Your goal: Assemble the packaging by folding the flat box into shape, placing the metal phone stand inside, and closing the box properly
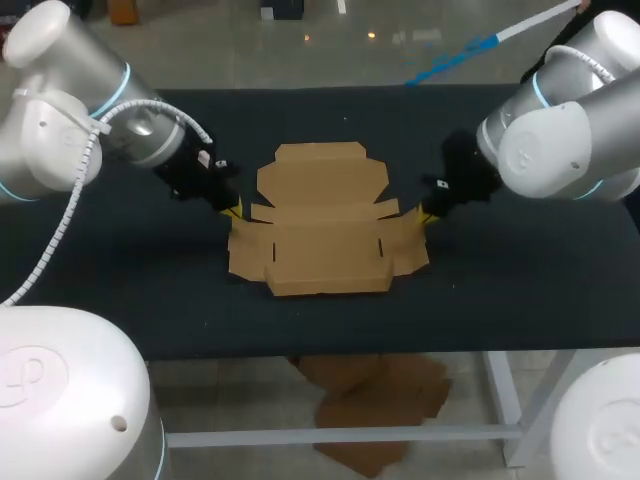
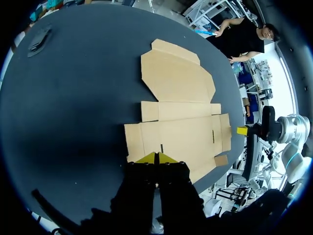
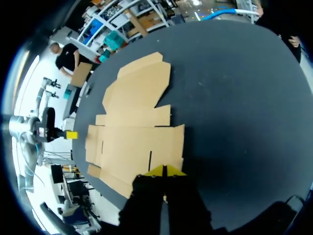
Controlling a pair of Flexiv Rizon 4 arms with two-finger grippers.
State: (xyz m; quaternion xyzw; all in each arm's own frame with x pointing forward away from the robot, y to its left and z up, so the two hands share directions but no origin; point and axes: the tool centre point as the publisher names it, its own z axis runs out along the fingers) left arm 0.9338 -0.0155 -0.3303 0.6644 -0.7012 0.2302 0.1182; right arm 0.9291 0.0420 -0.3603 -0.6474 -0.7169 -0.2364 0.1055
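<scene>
- Pressing together with no gap showing, the yellow tips of the left gripper sit at the outer edge of the left side flap. I cannot tell whether they pinch the card or only rest on it.
- The right gripper mirrors this, its tips closed to a narrow point at the edge of the right side flap.
- The cardboard box blank lies in the middle of the table, mostly flat. Its front wall looks raised and its lid panel lies flat at the far side.
- The step in hand, as I judge it, is the folding, and it is at an early stage; nothing is packed or closed.
- The next move likely calls for raising both side flaps upright together without sliding the blank.
- The metal phone stand is not clearly in sight. A dark object near a far table corner may be it.
</scene>
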